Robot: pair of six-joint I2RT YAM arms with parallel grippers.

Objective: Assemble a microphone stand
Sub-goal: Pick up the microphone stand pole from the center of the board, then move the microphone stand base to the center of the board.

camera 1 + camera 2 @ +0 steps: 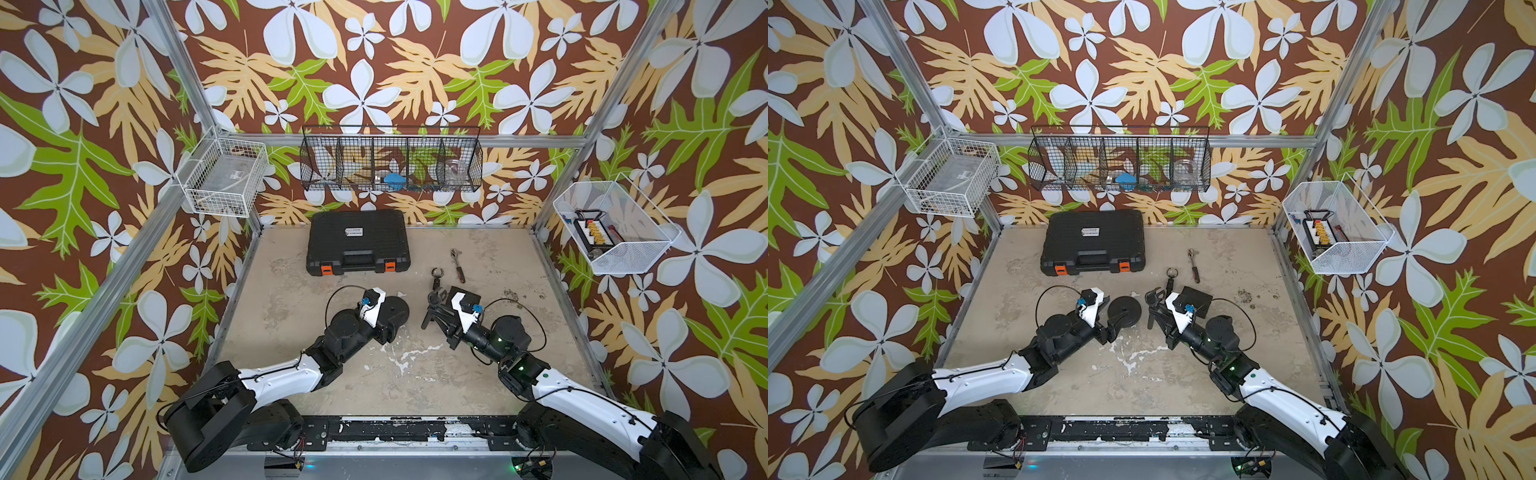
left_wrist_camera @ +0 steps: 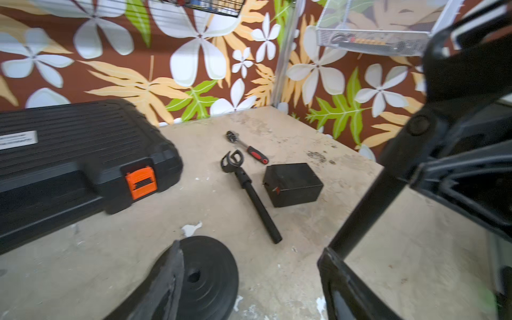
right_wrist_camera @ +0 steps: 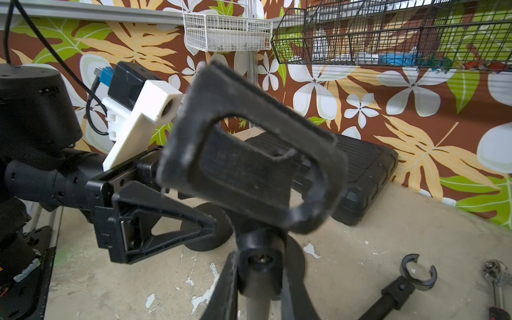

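Note:
The round black base disc (image 1: pixel 397 311) (image 1: pixel 1124 311) lies flat on the table, its centre hole up. My left gripper (image 2: pixel 255 285) is open over it, well above the disc (image 2: pixel 210 274). My right gripper (image 3: pixel 259 293) (image 1: pixel 435 312) is shut on a pole with a large black holder (image 3: pixel 249 166) at its end, raised above the table to the right of the disc. A second black pole with a C-shaped clip (image 1: pixel 436 279) (image 2: pixel 250 194) (image 3: pixel 401 288) lies loose on the table beyond it.
A small black box (image 2: pixel 292 184) (image 1: pixel 1198 296) sits beside the loose pole, and a red-handled ratchet (image 1: pixel 457 264) (image 2: pixel 246 146) lies behind it. A black tool case (image 1: pixel 357 243) stands at the back. Wire baskets (image 1: pixel 390 160) hang on the walls.

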